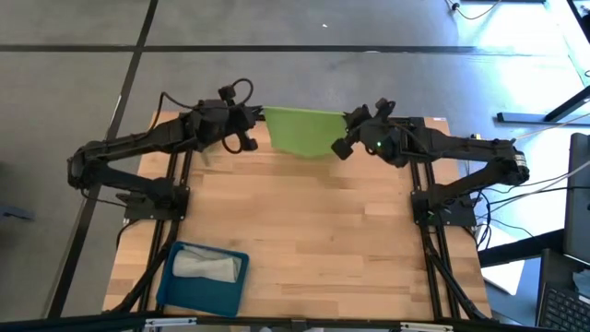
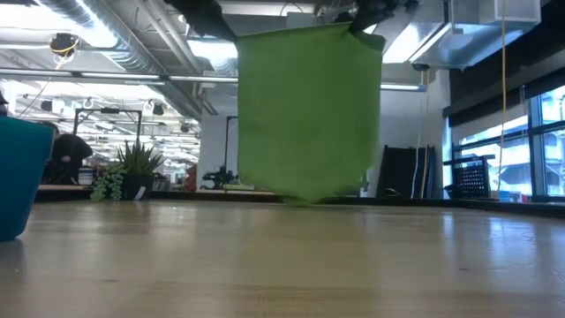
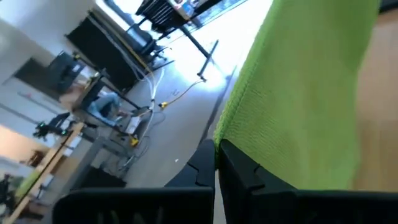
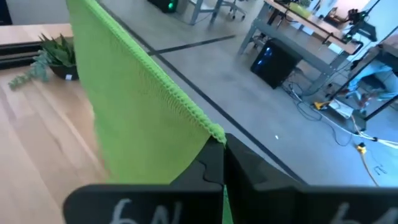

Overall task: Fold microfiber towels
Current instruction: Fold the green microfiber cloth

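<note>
Lime-green towel (image 1: 300, 131) up in the air at the top centre of the high view, stretched between both arms over the far edge of the counter (image 1: 304, 231). Left gripper (image 1: 251, 129) clamped shut on the towel's left top corner, right gripper (image 1: 343, 136) clamped shut on the right top corner; fingers (image 3: 239, 171) pinched tight on the cloth edge in the left wrist view, same story in the right wrist view. In the low view, hanging flat like a curtain across the upper middle of the frame, bottom hem right down at the wood, touching or just above, hard to call. Grey towel (image 1: 205, 266) sitting bunched in the blue tray (image 1: 175, 286) at the lower left of the high view, waiting its turn. Plant (image 2: 131, 172) off at the left in the low view, well clear.

Looks like the lift-and-spread step, ahead of the first fold. Next move probably calls for both arms travelling together, laying the hem down and draping the held edge over it, corners kept level and taut.
</note>
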